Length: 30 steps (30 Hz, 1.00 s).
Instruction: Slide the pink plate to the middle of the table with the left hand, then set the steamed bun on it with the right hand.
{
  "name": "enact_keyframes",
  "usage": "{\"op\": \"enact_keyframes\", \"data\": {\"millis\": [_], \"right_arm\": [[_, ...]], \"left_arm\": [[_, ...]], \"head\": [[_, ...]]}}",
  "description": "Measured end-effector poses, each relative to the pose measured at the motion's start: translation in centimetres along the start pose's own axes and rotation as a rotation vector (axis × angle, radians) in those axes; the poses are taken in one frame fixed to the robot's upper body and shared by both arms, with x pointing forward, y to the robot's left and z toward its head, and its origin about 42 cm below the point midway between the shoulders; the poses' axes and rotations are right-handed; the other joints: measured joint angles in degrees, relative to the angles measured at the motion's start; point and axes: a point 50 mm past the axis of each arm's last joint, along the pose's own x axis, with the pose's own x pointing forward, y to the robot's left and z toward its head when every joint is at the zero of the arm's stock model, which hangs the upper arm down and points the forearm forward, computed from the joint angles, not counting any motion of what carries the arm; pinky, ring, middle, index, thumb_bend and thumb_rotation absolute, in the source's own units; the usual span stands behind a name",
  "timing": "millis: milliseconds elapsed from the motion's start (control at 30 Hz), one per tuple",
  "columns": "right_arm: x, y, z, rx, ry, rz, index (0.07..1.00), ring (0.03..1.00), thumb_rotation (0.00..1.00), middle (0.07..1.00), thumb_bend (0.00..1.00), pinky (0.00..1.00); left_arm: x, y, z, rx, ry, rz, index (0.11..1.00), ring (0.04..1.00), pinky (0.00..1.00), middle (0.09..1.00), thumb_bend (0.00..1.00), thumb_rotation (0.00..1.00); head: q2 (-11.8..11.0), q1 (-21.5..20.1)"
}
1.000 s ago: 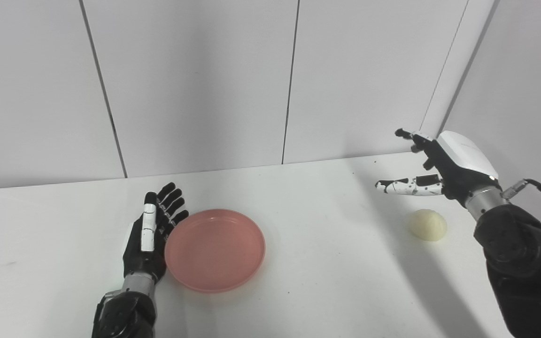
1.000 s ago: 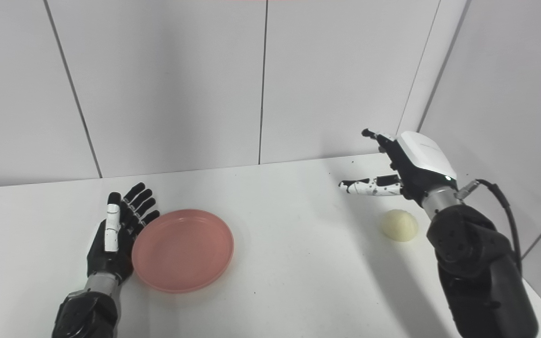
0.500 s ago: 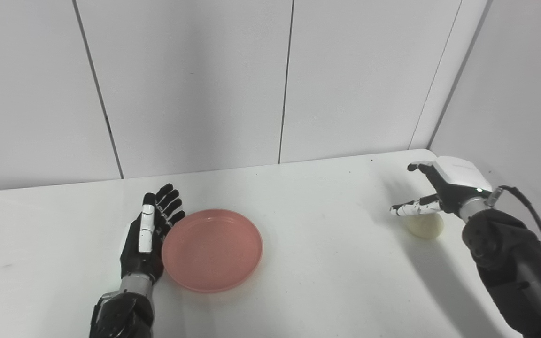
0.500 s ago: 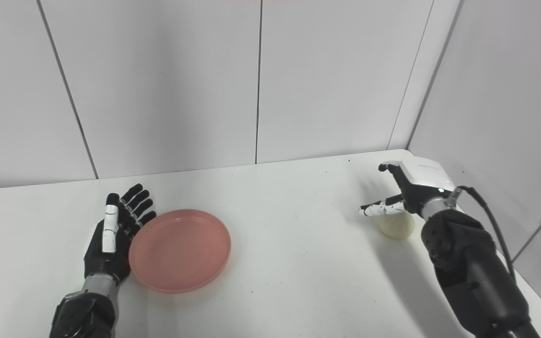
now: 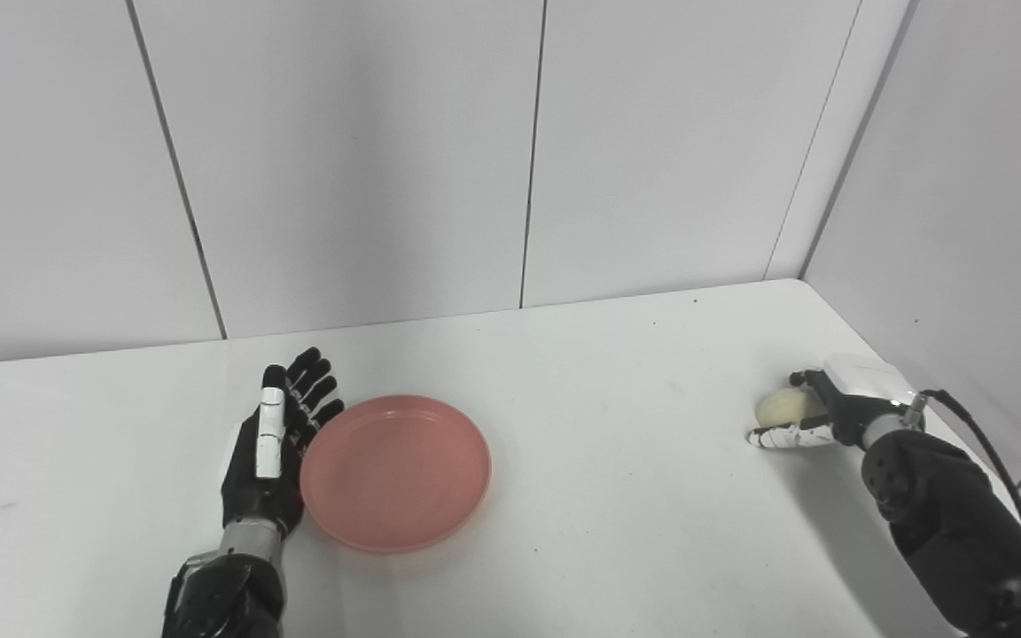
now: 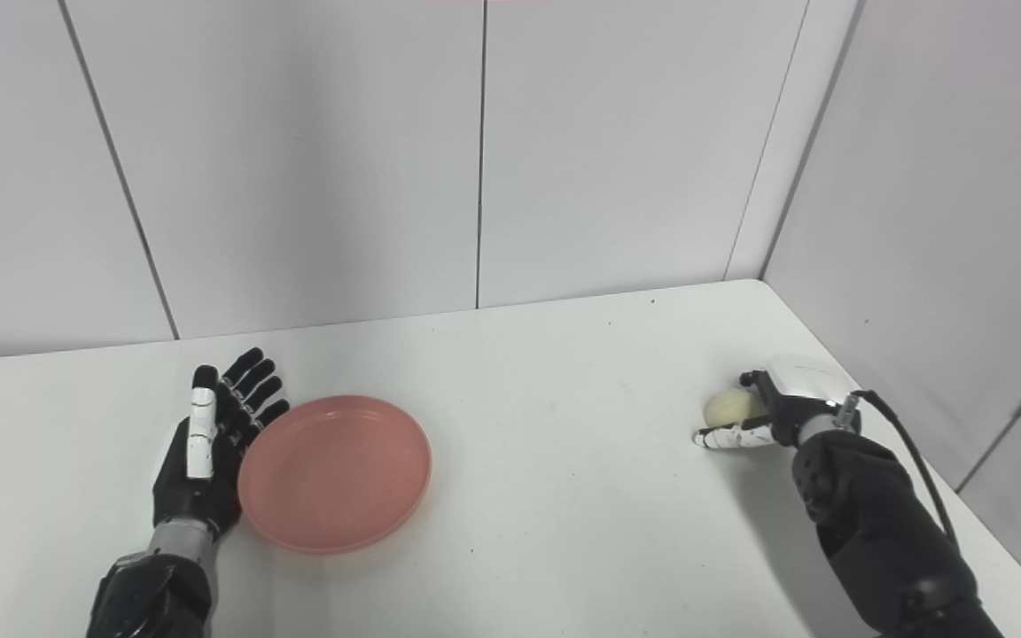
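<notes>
The left hand (image 5: 273, 443) lay on its side, fingers spread, touching the pink plate (image 5: 395, 472) at nine o'clock. The right hand (image 5: 821, 416) cupped the steamed bun (image 5: 781, 406); its grip could not be told.

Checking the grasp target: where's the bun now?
Far right of the table, the steamed bun sits within the right hand, far from the pink plate.

Plate (image 5: 395, 472): plain salmon pink. Steamed bun (image 5: 780, 405): pale cream. Table (image 5: 617, 496): white. Left hand (image 5: 269, 461): black, white thumb; right hand (image 5: 830, 409): white back, speckled thumb.
</notes>
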Motion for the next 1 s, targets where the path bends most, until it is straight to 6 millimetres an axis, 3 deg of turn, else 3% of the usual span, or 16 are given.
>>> {"op": "enact_keyframes", "data": {"millis": [233, 367, 400, 433, 467, 533, 567, 600, 667, 700, 833, 1000], "right_arm": [[0.3, -0.6, -0.6, -0.020, 0.007, 0.020, 0.816, 0.846, 0.63, 0.845, 1.00, 0.81], [0.3, -1.3, -0.9, -0.018, 0.007, 0.050, 0.788, 0.802, 0.52, 0.817, 0.97, 0.76], [0.4, -1.5, -0.9, -0.007, 0.007, 0.051, 0.759, 0.684, 0.46, 0.724, 0.95, 0.60], [0.4, -1.7, -1.1, 0.023, 0.004, 0.053, 0.743, 0.624, 0.42, 0.676, 0.93, 0.52], [0.4, -1.9, -1.2, 0.045, 0.003, 0.052, 0.696, 0.449, 0.34, 0.526, 0.87, 0.37], [0.3, -2.3, -1.2, 0.062, -0.005, 0.042, 0.636, 0.311, 0.20, 0.408, 0.81, 0.24], [0.2, -2.4, -1.1, 0.063, -0.011, 0.041, 0.625, 0.290, 0.17, 0.391, 0.80, 0.22], [0.1, -2.5, -0.9, 0.062, -0.016, 0.042, 0.555, 0.285, 0.08, 0.428, 0.67, 0.22], [0.1, -2.5, -0.8, 0.066, -0.013, 0.053, 0.515, 0.286, 0.03, 0.454, 0.59, 0.22], [0.1, -2.6, -0.8, 0.067, -0.013, 0.058, 0.507, 0.339, 0.01, 0.444, 0.55, 0.26], [0.1, -2.8, -0.7, 0.063, -0.014, 0.076, 0.459, 0.454, 0.00, 0.518, 0.52, 0.37], [0.1, -2.8, -0.7, 0.058, -0.015, 0.078, 0.476, 0.444, 0.00, 0.517, 0.52, 0.35]], "left_arm": [[0.0, 0.0, 0.0, -0.003, 0.004, -0.003, 0.801, 0.891, 0.84, 0.879, 0.83, 0.88], [0.0, 0.0, 0.0, -0.003, 0.004, -0.006, 0.802, 0.889, 0.84, 0.874, 0.83, 0.88], [0.0, 0.0, 0.0, -0.003, 0.004, -0.006, 0.804, 0.888, 0.84, 0.875, 0.83, 0.88], [0.0, 0.0, 0.0, -0.003, 0.005, -0.006, 0.805, 0.888, 0.84, 0.876, 0.82, 0.88], [0.0, 0.0, 0.0, -0.003, 0.006, -0.008, 0.805, 0.891, 0.84, 0.877, 0.82, 0.88], [-0.1, 0.0, 0.0, -0.004, 0.007, -0.008, 0.804, 0.893, 0.84, 0.876, 0.83, 0.88], [-0.1, 0.0, 0.0, -0.004, 0.009, -0.007, 0.805, 0.894, 0.84, 0.876, 0.83, 0.88], [-0.1, 0.0, 0.0, -0.005, 0.012, -0.007, 0.803, 0.893, 0.84, 0.874, 0.83, 0.88], [-0.1, 0.0, 0.1, -0.006, 0.018, -0.008, 0.802, 0.893, 0.84, 0.873, 0.84, 0.88], [0.0, 0.0, 0.1, -0.006, 0.019, -0.007, 0.811, 0.890, 0.84, 0.874, 0.83, 0.88], [0.0, 0.0, 0.1, -0.009, 0.021, -0.006, 0.816, 0.884, 0.84, 0.872, 0.83, 0.88], [0.0, 0.0, 0.1, -0.010, 0.023, -0.007, 0.821, 0.873, 0.84, 0.872, 0.82, 0.87]], "head": [[0.17, 0.00], [0.26, 0.09], [0.26, 0.09], [0.26, 0.09], [0.26, 0.09], [0.44, 0.17], [0.44, 0.17], [0.53, 0.17], [0.53, 0.26], [0.53, 0.26], [0.62, 0.35], [0.62, 0.52]]}}
